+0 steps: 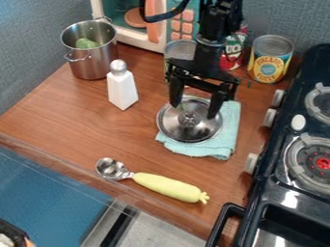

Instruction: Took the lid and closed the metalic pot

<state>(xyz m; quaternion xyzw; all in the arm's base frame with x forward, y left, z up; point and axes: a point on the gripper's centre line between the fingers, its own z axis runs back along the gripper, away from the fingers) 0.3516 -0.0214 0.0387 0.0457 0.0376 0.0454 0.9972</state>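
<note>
The gripper [194, 110] hangs with its fingers apart just over the metal lid [187, 130], one finger on either side of the lid's knob. I cannot tell whether it touches the lid. Under the round silver lid lies a folded light blue cloth [226, 130]. At the upper left the metallic pot [92, 60] stands upright and uncovered, with something green inside.
A white shaker [122, 89] stands between pot and lid. A scoop with a yellow handle [169, 187] lies at the front. Cans [270, 65] and a toy microwave [132, 31] line the back. The stove [290, 193] borders the right side.
</note>
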